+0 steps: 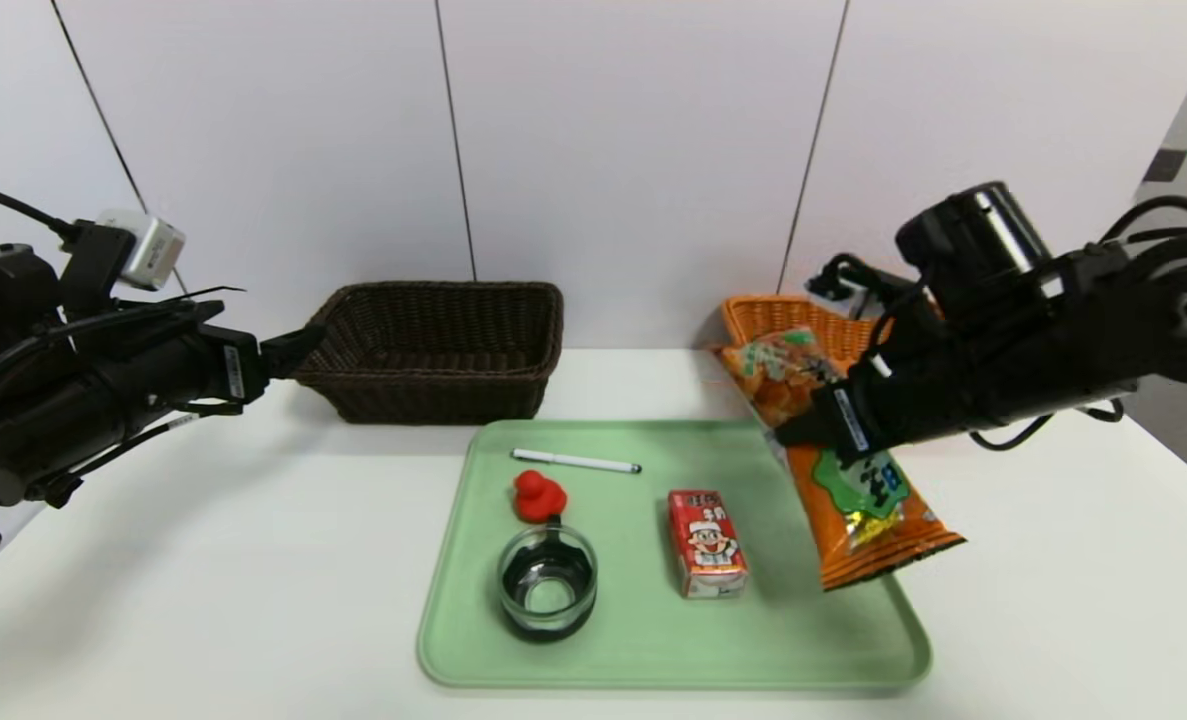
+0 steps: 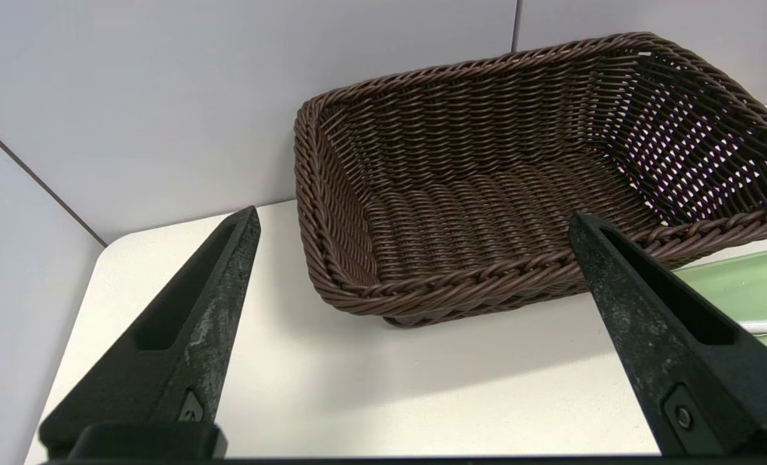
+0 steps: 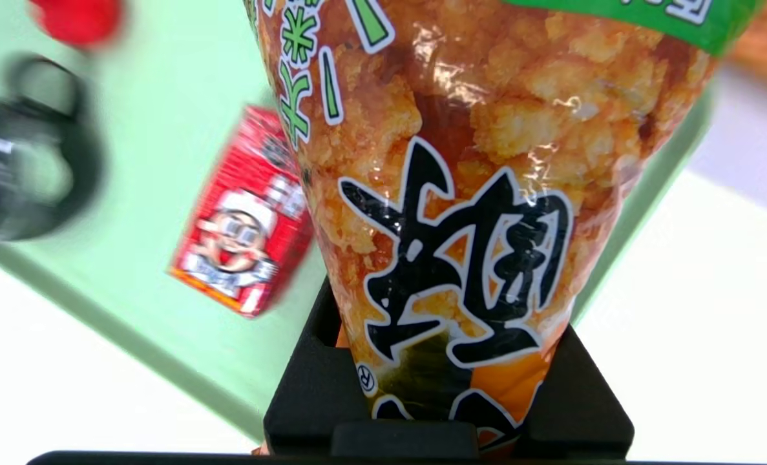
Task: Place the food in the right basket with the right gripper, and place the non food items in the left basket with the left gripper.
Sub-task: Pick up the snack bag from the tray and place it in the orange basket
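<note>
My right gripper (image 1: 803, 425) (image 3: 444, 316) is shut on the middle of the long orange snack bag (image 1: 868, 500) (image 3: 461, 194). The bag is held tilted over the right edge of the green tray (image 1: 653, 640), its far end near the orange basket (image 1: 768, 315). The red drink carton (image 1: 707, 542) (image 3: 244, 248), white pen (image 1: 575, 461), red duck (image 1: 538, 495) and glass cup (image 1: 547, 582) lie on the tray. My left gripper (image 1: 303, 345) (image 2: 415, 213) hangs open and empty just in front of the dark brown basket (image 1: 433, 350) (image 2: 486, 194), which is empty.
Both baskets stand at the back of the white table against the wall, the dark one left of the tray, the orange one behind my right arm. A wall corner borders the table at the far right.
</note>
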### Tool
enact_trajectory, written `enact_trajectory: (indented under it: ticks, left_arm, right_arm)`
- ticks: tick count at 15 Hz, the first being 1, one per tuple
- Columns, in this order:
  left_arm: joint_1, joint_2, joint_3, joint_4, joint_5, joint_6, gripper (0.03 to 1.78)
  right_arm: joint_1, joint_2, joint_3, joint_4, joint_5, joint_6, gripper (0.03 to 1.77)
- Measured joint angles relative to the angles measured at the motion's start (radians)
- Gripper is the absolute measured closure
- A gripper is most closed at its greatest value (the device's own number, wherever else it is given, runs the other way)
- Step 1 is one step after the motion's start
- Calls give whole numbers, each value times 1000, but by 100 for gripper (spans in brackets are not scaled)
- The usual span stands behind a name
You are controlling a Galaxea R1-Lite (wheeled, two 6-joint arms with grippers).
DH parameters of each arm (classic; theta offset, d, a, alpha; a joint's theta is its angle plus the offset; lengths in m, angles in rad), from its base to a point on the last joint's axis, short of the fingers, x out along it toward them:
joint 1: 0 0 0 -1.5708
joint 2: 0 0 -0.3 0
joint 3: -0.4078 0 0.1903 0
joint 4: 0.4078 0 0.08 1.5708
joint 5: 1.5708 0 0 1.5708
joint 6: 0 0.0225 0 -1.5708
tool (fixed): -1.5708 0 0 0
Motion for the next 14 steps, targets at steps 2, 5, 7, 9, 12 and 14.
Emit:
enact_trajectory:
  ticks: [2, 5, 7, 9, 12, 14]
  left_arm:
    - [0, -1, 4, 0, 0, 1, 12]
    - [0, -4, 13, 0, 3, 36, 12]
    - [0, -9, 17, 0, 3, 35, 12]
    - [1, -13, 19, 0, 6, 32, 12]
    - [2, -17, 20, 0, 5, 29, 12]
    - [2, -21, 20, 0, 5, 27, 12]
  right_arm:
    - [-7, -38, -41, -13, 6, 0, 134]
    - [-65, -45, -128, -85, 13, 1, 134]
    - [-119, -27, -206, -104, 15, 0, 134]
    - [-182, 12, -294, -115, 14, -3, 134]
    - [-268, 104, -409, -208, 2, -3, 134]
    - [-316, 163, -435, -337, -4, -6, 134]
